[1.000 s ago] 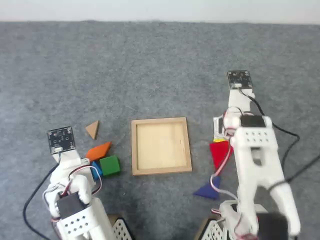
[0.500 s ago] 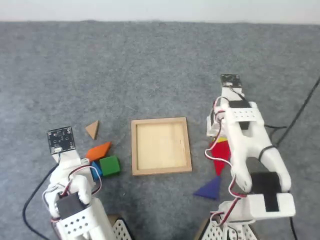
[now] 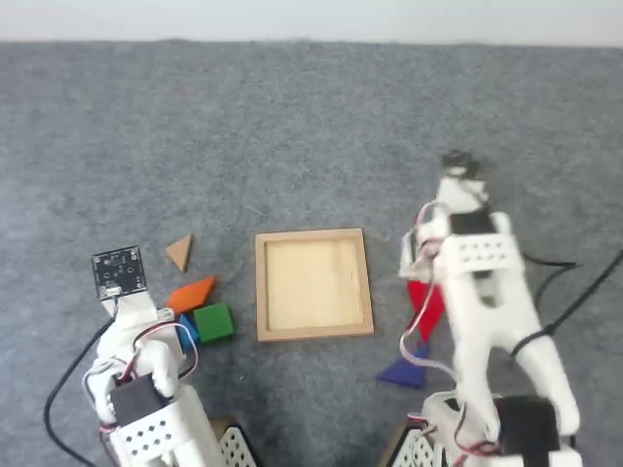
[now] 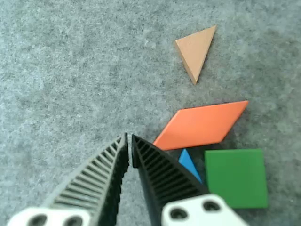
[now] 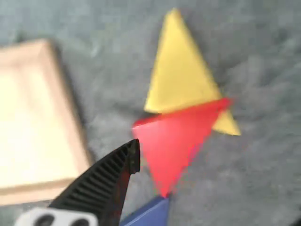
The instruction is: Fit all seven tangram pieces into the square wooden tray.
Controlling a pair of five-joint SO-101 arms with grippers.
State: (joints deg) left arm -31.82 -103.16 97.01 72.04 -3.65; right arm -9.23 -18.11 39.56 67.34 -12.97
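- Tray (image 3: 261, 288) empty, mid-counter, all 7 pieces outside it.
- Left gripper (image 4: 129, 137) fingers closed, empty, beside orange parallelogram (image 4: 201, 124).
- Right gripper (image 5: 133, 149) near red triangle (image 5: 178, 136); open or closed, cannot tell.
- Risk: red seemingly overlaps yellow triangle (image 5: 181, 80), so lifting could drag both.

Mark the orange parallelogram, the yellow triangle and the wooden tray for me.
orange parallelogram (image 4: 200, 125), left wrist view, middle of its top face.
yellow triangle (image 5: 181, 75), right wrist view, middle of its uncovered part.
wooden tray (image 3: 313, 333), high view, its near rim.
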